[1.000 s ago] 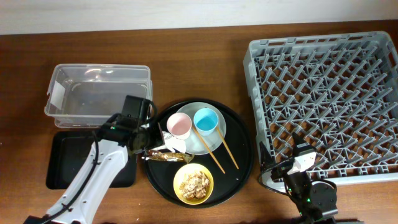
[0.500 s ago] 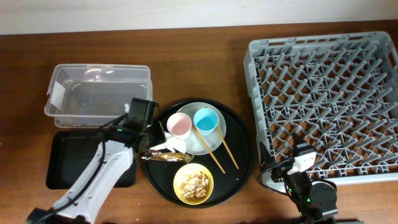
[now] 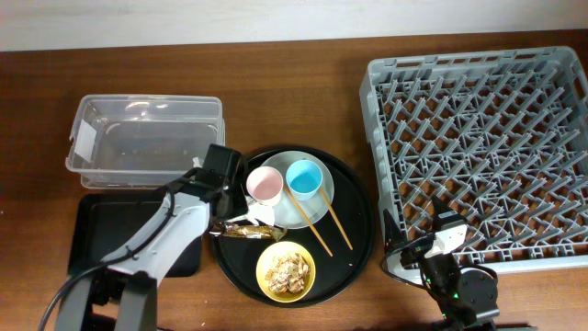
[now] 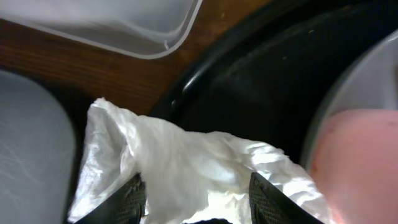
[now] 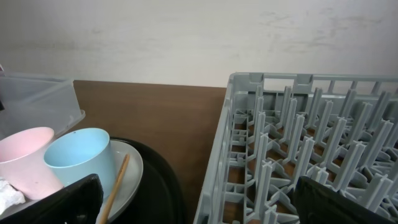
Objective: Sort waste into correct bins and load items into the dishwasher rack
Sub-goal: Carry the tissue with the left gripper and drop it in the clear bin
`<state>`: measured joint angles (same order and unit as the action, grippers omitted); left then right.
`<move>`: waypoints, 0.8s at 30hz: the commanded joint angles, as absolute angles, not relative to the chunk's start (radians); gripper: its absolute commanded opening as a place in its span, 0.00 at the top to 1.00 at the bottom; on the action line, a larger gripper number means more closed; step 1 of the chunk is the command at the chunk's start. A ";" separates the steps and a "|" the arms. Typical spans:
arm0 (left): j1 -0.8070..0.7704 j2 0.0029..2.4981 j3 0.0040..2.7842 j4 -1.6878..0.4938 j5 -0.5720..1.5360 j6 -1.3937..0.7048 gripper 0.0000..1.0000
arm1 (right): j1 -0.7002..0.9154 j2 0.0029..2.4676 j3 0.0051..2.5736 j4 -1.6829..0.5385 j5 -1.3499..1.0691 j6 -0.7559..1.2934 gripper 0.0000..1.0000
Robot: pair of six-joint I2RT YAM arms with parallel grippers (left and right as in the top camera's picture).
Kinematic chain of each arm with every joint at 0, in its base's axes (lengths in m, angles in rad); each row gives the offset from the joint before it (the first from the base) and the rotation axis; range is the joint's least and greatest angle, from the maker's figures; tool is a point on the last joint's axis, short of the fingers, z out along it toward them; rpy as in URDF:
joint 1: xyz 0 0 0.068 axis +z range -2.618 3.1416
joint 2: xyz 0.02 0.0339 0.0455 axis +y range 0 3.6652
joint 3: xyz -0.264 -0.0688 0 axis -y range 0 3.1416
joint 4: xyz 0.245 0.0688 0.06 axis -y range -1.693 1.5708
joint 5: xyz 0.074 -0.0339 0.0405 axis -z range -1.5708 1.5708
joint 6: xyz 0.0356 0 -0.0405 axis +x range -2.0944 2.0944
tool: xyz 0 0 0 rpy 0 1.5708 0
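Observation:
My left gripper (image 3: 227, 204) is open at the left rim of the big round black tray (image 3: 358, 241). Its fingers straddle a crumpled white paper scrap (image 4: 186, 165), also seen from overhead (image 3: 250, 215). A brown shiny wrapper (image 3: 246, 233) lies just below it. The pink cup (image 3: 265, 184) and blue cup (image 3: 303, 176) stand on the pale plate (image 3: 305, 210), with chopsticks (image 3: 322, 223) across it. The yellow bowl (image 3: 266, 276) holds beige food scraps (image 3: 287, 269). My right gripper (image 5: 205, 208) is open and empty by the rack's (image 3: 482, 152) front left corner.
The clear tub (image 3: 147, 142) stands at the back left, the shallow black tray (image 3: 101, 234) in front of it, partly under my left arm. The right wrist view shows the rack wall (image 5: 249, 143) close on its right and the cups (image 5: 78, 162) on its left.
My left gripper has moved down at the round tray's rim, around the white paper. The right arm has not moved.

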<state>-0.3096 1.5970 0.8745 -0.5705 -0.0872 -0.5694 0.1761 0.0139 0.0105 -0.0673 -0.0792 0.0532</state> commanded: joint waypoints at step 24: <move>-0.312 1.494 0.975 -0.702 -0.099 -0.552 1.00 | 0.170 0.007 0.006 -0.072 -0.085 0.061 0.01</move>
<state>-0.3096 1.5871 0.9020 -0.6456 -0.1017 -0.5686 0.1761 0.0139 0.0105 -0.0669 -0.0792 0.0528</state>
